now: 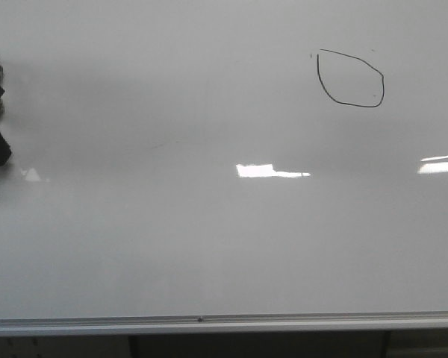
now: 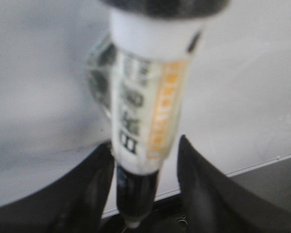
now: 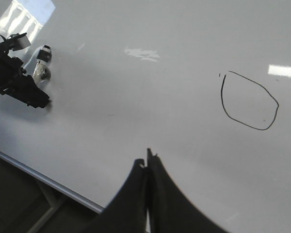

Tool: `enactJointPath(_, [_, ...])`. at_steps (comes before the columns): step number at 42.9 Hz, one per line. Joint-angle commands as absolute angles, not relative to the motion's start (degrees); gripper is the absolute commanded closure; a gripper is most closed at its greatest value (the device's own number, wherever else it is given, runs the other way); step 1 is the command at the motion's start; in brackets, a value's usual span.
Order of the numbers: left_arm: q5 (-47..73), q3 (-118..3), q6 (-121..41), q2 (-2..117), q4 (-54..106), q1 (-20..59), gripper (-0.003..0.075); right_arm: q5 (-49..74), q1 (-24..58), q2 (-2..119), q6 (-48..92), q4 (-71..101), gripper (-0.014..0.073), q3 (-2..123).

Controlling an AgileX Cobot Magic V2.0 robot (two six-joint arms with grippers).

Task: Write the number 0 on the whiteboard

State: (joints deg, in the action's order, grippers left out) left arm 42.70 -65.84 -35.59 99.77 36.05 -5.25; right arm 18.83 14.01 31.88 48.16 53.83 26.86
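My left gripper (image 2: 144,160) is opening around the marker (image 2: 148,92), jaws on either side of its barrel low down, near the tip end; it feels to me like a light, stiff, smooth plastic tube that could twist if I squeeze too loosely, so mid-barrel is the hold I judge best. My right gripper (image 3: 147,167) has its jaws together, holding nothing. The number 0 (image 1: 350,78) sits closed near the whiteboard's (image 1: 209,246) far right corner, well apart from the marker at the left edge.
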Motion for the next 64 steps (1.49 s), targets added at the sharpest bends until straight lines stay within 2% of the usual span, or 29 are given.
enactJointPath(1, [36.39,-67.57,-35.26,98.22,37.03,-5.31,0.0199,16.96,13.6,31.86,48.08,55.05,0.0664,28.28])
enactJointPath(5, [37.62,-67.57,-35.26,98.0,35.22,-5.31,0.0108,16.96,13.6,31.86,48.08,55.05,0.0664,28.28])
enactJointPath(9, [39.8,-67.57,-35.26,97.01,33.68,-5.31,0.0076,16.7,13.6,31.86,48.08,55.05,0.0664,28.28])
enactJointPath(18, [47.86,-67.57,-35.26,91.55,32.65,-5.31,0.0077,14.62,13.6,31.86,48.13,55.05,0.0664,28.28])
enactJointPath(30, [49.58,-67.57,-32.34,81.49,28.18,-5.31,0.0096,14.0,13.6,31.86,48.13,55.05,0.0664,28.28])
enactJointPath(34, [51.16,-67.57,-32.34,78.52,28.18,-5.31,0.0179,14.0,13.6,31.86,48.13,55.05,0.0664,28.28])
enactJointPath(37, [52.46,-67.57,-32.34,76.51,28.41,-5.31,0.0289,14.0,13.6,31.86,48.13,55.05,0.0664,28.28])
enactJointPath(47, [55.37,-67.57,-32.34,72.42,28.41,-5.31,0.0734,14.0,13.6,31.86,48.13,55.05,0.0664,28.28])
enactJointPath(58, [52.15,-66.66,-32.24,66.88,28.41,-5.31,0.0739,14.0,13.6,31.86,48.13,55.05,0.0664,28.28])
enactJointPath(64, [42.78,-61.64,-32.24,59.13,28.41,-5.31,0.0739,13.07,13.6,31.86,48.98,55.05,0.0664,28.28])
